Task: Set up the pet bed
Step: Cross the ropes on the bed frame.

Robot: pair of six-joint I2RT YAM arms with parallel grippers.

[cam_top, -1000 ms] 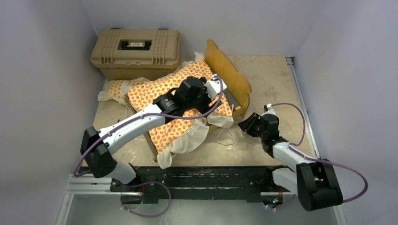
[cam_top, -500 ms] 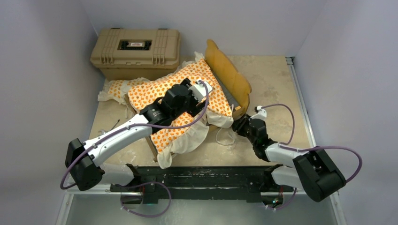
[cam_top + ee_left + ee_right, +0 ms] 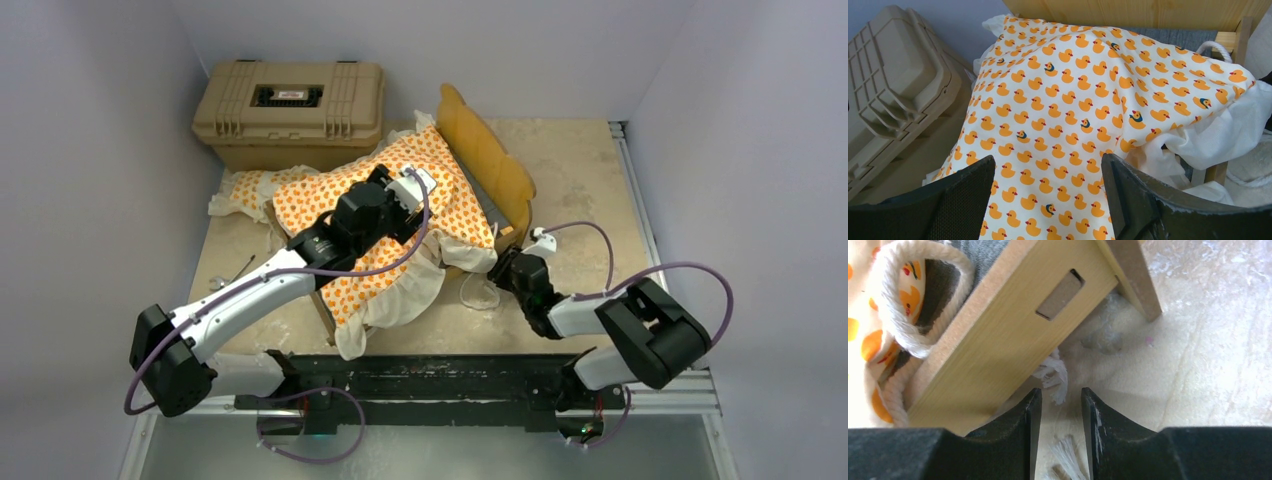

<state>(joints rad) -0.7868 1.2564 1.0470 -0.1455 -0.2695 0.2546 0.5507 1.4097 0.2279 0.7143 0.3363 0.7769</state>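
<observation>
— What are we standing on?
— A pale, mottled table [image 3: 585, 170], scuffed white in patches. Plain pale walls close it in at the left, back and right of the top view, and a metal rail [image 3: 640, 230] runs down its right edge.
— Any writing we can read?
— Only a small label on the dark inset in the lid of the tan hard case [image 3: 290, 105], upper left, and it is too small for us to read. The mattress cushion [image 3: 345, 195] is printed with orange ducks.
— Where is the pet bed [image 3: 487, 155]?
— In the centre of the top view, sitting askew with its headboard toward the upper right. The cushion drapes across the wooden frame [image 3: 1013, 340], its white ruffle spilling over the lower-right side. The small matching pillow [image 3: 248, 188] lies just left of it, near the case.
— And our hands?
— The left gripper [image 3: 1048, 197] hovers wide open over the duck print, holding nothing. The right gripper [image 3: 1057, 412] sits low beside the frame's side board with its jaws narrowly parted. A frayed cord end [image 3: 1055, 380] lies right at its tips, and we cannot tell whether it touches.
— Room to move?
— Bare table lies at the upper right and lower right. The case fills the upper-left corner.
</observation>
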